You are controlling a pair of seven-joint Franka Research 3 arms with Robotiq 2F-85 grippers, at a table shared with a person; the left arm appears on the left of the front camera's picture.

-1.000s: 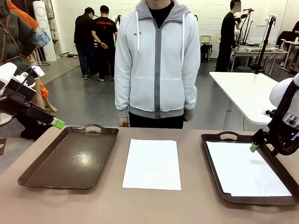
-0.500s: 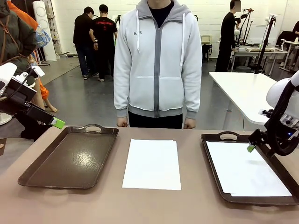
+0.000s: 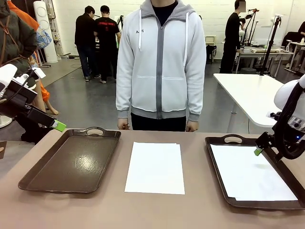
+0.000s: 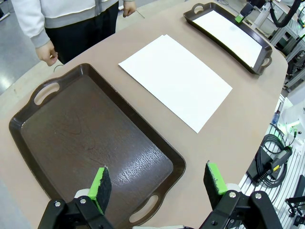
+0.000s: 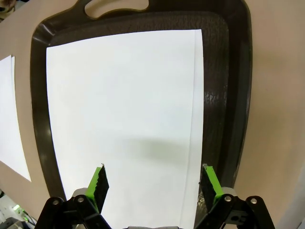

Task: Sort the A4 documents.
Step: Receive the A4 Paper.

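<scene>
A small stack of A4 documents lies flat mid-table, also seen as the stack in the left wrist view. More white sheets lie in the right brown tray; the top sheet sits slightly offset on the one below. My right gripper hovers open over that tray's right side; its jaws stand wide above the sheets, holding nothing. My left gripper hangs open beyond the left tray's far left corner. In its own view the left gripper is above the tray's near end.
The left brown tray has nothing in it. A person in a grey hooded jacket stands at the table's far edge, hands low at the sides. A white table stands behind on the right.
The person has shifted a little and both hands still show at the far edge. My right gripper wavered slightly; the papers and left arm stayed still.
</scene>
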